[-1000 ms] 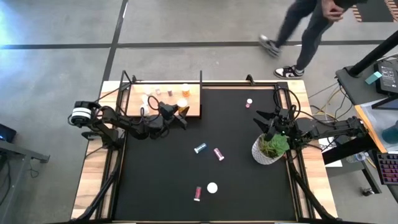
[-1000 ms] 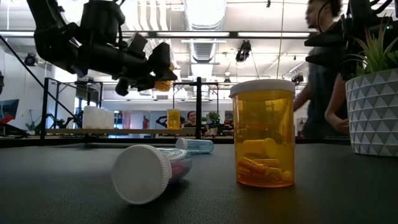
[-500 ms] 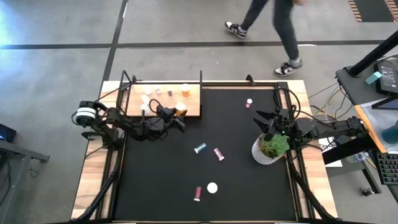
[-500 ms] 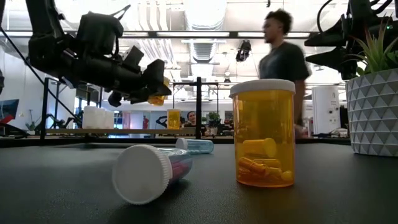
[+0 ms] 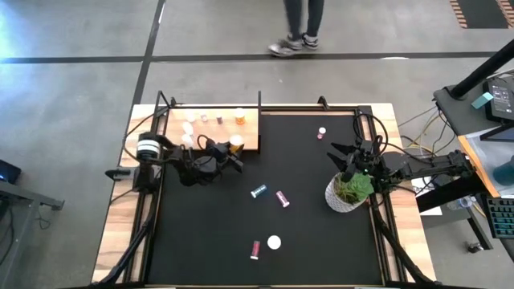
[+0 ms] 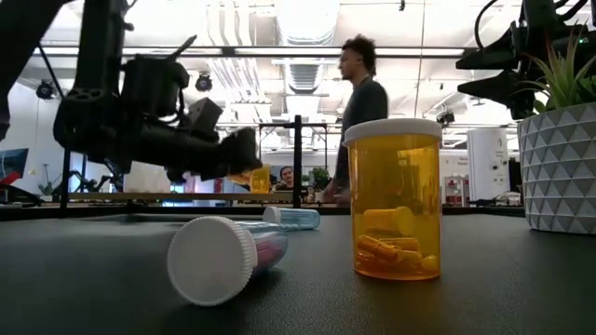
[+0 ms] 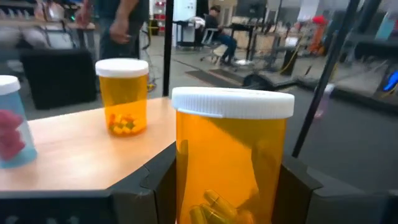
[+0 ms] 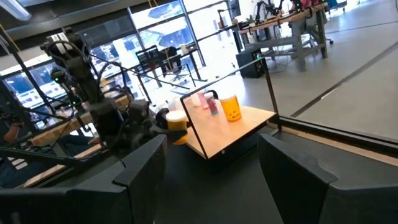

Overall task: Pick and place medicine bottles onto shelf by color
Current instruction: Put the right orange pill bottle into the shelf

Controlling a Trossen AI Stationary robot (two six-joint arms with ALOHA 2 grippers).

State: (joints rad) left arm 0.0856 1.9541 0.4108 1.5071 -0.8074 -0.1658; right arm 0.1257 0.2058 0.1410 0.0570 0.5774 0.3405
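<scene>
At the bottom of the left wrist view, the left gripper (image 7: 230,186) is clamped on a translucent orange medicine bottle with a white cap (image 7: 231,162), one dark finger on each side of its body, held upright just off the near corner of the flat pale-wood shelf (image 7: 74,165). Judging by the few capsules rattling at its base, the bottle is light and stiff, its smooth plastic wall likely slippery, so a hold across the mid-body below the cap looks soundest. Farther up the frame a second orange bottle (image 7: 122,96) stands on the board, and a clear bottle with pink contents (image 7: 12,127) sits at the left edge. In the high view the shelf (image 5: 249,132) lies at the upper left of the black table mat (image 5: 305,209), with loose bottles scattered toward centre and bottom. The right gripper (image 5: 347,160) waits with fingers spread above the white pot with a green plant (image 5: 347,193) at the right. Beyond the table is grey floor, where a person (image 5: 299,24) walks at the top of the frame.
</scene>
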